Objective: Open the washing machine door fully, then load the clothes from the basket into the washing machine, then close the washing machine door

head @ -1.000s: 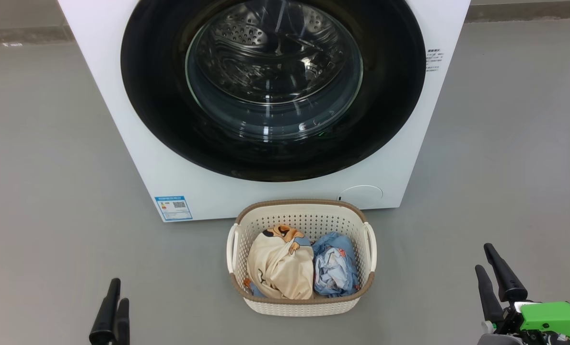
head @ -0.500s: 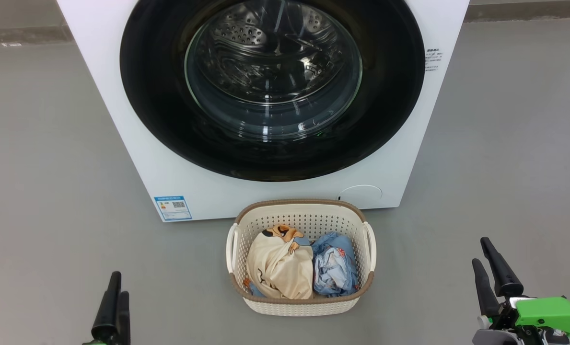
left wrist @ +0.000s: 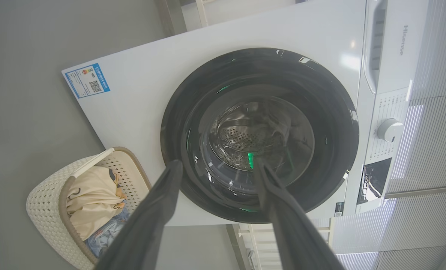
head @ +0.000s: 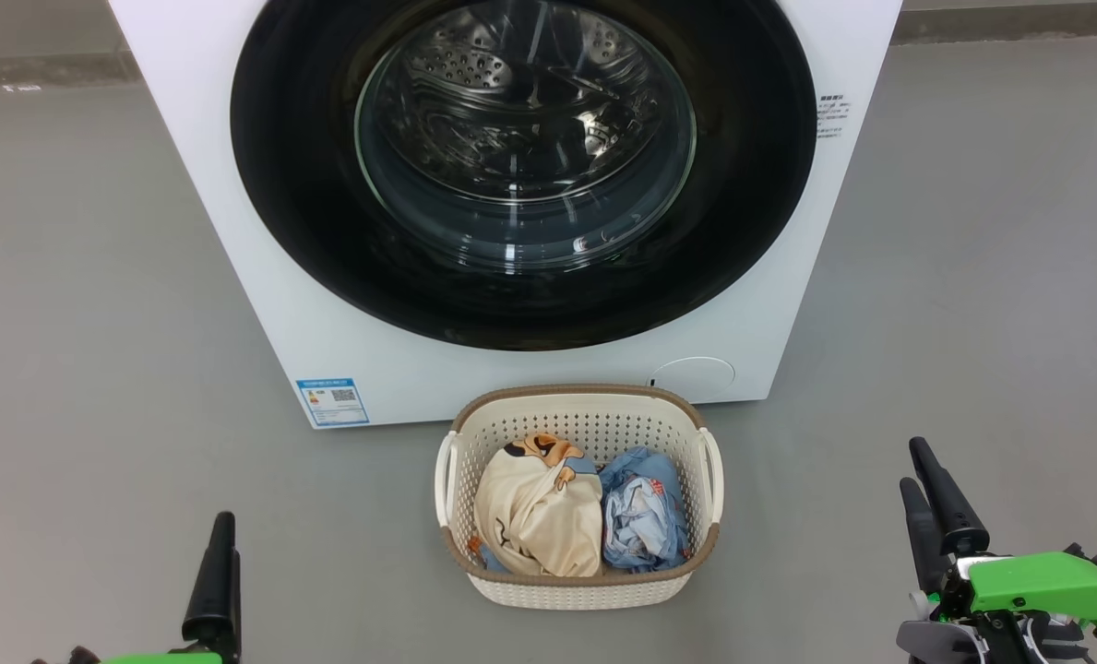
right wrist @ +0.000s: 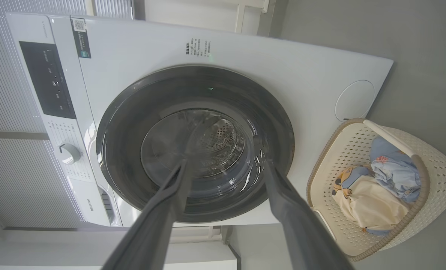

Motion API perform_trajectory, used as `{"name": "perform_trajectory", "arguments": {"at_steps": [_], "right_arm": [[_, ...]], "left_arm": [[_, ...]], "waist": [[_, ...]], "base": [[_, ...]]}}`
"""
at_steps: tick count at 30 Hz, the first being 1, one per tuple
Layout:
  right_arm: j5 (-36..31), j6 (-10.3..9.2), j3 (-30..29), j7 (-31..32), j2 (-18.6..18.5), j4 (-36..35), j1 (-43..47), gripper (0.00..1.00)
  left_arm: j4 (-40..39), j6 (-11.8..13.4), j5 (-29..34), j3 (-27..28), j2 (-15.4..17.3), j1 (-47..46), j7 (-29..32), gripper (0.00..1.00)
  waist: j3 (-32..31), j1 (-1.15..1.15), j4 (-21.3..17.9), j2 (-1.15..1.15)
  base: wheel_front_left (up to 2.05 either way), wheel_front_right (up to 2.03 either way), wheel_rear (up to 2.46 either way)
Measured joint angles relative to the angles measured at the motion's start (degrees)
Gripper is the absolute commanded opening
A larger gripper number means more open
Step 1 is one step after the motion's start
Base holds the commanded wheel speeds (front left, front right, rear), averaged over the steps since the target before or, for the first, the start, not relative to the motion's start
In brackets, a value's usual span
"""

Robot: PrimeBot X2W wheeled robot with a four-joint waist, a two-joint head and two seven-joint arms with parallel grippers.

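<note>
washing machine door [head: 522,157] shut, flush on the front of the washing machine [head: 511,378], steel drum visible through the glass. Basket [head: 578,590] on the grey floor [head: 96,323] just in front of the machine, below the door and not touching it. Clothes both in the basket: cream garment [head: 534,516] on the robot's left, light blue garment [head: 645,521] on its right, pressed side by side. Blue label sticker [head: 332,400] low on the machine front, left of the basket; round cap [head: 693,378] low right. Left hand [left wrist: 217,165] fingers spread wide, holding nothing, low and left, well apart from the basket. Right hand [head: 912,461] same: wide apart, empty, low right. Both point at the door.
</note>
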Motion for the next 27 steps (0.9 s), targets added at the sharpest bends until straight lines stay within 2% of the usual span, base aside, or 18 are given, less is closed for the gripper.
{"name": "perform_trajectory", "arguments": {"at_steps": [16, 27], "right_arm": [[-9.0, 0.00, 3.1, -2.5, -1.5, -1.4, -1.3, 1.00], [-18.4, 0.00, 4.8, -4.3, -2.8, -1.9, -2.5, 1.00]], "left_arm": [[-0.1, 0.0, 13.4, -0.4, 0.0, -1.0, -2.7, 1.00], [0.0, 0.4, 22.7, -0.5, 0.0, -1.5, -4.3, 1.00]], "waist": [[-0.2, 0.00, -0.1, 0.00], [-0.1, 0.00, -0.2, 0.00]], "base": [[0.00, 0.00, 0.00], [0.00, 0.00, 0.00]]}}
